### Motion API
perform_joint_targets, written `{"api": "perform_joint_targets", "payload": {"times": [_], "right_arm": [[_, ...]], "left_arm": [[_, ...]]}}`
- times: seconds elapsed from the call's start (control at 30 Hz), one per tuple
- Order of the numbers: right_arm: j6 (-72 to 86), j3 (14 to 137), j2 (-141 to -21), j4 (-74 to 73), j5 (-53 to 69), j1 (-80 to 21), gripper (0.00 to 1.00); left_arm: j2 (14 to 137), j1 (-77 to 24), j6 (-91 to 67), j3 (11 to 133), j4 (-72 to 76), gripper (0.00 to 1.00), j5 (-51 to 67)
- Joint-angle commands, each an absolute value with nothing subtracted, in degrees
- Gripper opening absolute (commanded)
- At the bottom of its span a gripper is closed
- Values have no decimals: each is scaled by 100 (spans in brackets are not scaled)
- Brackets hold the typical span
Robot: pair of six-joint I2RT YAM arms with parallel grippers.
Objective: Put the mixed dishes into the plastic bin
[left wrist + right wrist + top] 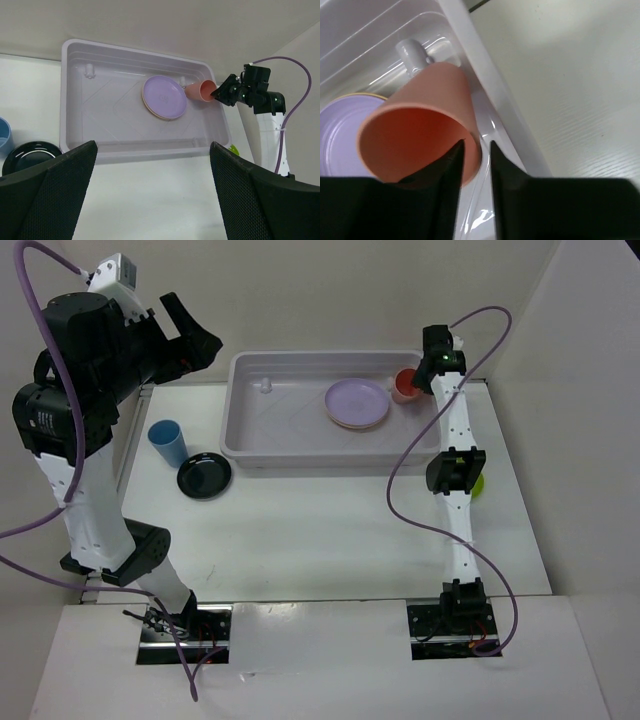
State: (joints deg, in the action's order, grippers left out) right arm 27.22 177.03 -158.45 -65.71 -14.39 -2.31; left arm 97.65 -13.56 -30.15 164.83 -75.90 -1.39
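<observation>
1. Right end effector (476, 146): fingers parted only a little and straddling the rim wall of the salmon-pink plastic cup (415, 125). One finger sits inside the mouth, one outside. A sliver of gap shows between the outer finger and the cup wall, so the cup isn't pinched. Can't tell if the inner finger touches.
2. The cup is tilted on its side inside the large rectangular pale grey-lavender translucent plastic bin (280, 425). It sits at the bin's 3 o'clock end against the wall, mouth toward the end effector and base toward 9 o'clock. Can't tell if it sits on the bin floor.
3. Left end effector (152, 147): jaws spread wide with nothing between them, raised high at roughly 10 o'clock from the bin, well apart from the dishes.
4. The lilac round plastic plate (357, 401) is in the bin, right of centre, near the cup at its 9 o'clock. It is stacked on a yellow-orange plate (352, 425), of which only the rim shows.
5. Outside the bin on the white desk (320, 540), a blue plastic cup (167, 443) stands upright at the bin's 8 o'clock. A black round plastic plate (205, 476) is just beside it at its 5 o'clock.
6. The lime green plate (478, 484) is on the desk at the bin's 4 o'clock, mostly hidden under the right arm.
</observation>
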Motion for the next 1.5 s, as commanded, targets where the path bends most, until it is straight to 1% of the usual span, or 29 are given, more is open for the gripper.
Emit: {"api": "perform_joint_targets", "payload": {"times": [0.0, 0.1, 0.2, 0.4, 0.7, 0.8, 0.87, 0.93, 0.97, 1.0, 1.1, 1.2, 1.27, 1.33, 1.47], "right_arm": [[2689, 17938, -15768, -6785, -1336, -193, 39], [2689, 17938, -15636, -6724, -1283, -193, 53], [2689, 17938, -15496, -6610, -1230, -193, 56], [2689, 17938, -15328, -6486, -1178, -193, 58], [2803, 17938, -15267, -6144, -985, -193, 60], [2856, 17938, -15267, -5986, -932, -246, 64], [2856, 17938, -15267, -5810, -870, -246, 66], [2909, 17938, -15267, -5687, -748, -246, 67], [2909, 17938, -15267, -5626, -747, -246, 67], [2909, 17938, -15267, -5547, -747, -246, 69], [2909, 17938, -15398, -5432, -642, -246, 71], [2962, 17938, -15513, -5361, -528, -246, 72], [2962, 17938, -15574, -5213, -449, -246, 76], [2962, 17938, -15644, -5107, -370, -246, 77], [3015, 17938, -15697, -4939, -264, -246, 77]], "left_arm": [[9659, -1327, -2918, 16436, -7453, 99, -202], [9606, -1327, -2918, 16436, -7453, 99, -202], [9606, -1327, -2918, 16436, -7453, 99, -202], [9606, -1327, -2918, 16436, -7453, 99, -202], [9554, -1327, -2866, 16321, -7400, 99, -202], [9352, -1327, -2865, 15936, -7182, 99, -263], [9046, -1327, -2865, 15322, -6962, 99, -264], [8721, -1327, -2865, 14690, -6383, 99, -264], [8345, -1327, -2865, 13964, -6155, 99, -264], [8149, -1327, -2865, 13609, -5665, 99, -264], [7586, -1275, -2936, 12738, -5056, 99, -264], [7584, -1274, -2883, 12822, -5210, 99, -334], [7673, -1274, -2830, 12981, -5343, 99, -334], [7725, -1274, -2830, 13034, -5414, 99, -334], [7673, -1274, -2778, 12981, -5414, 99, -439]]}}
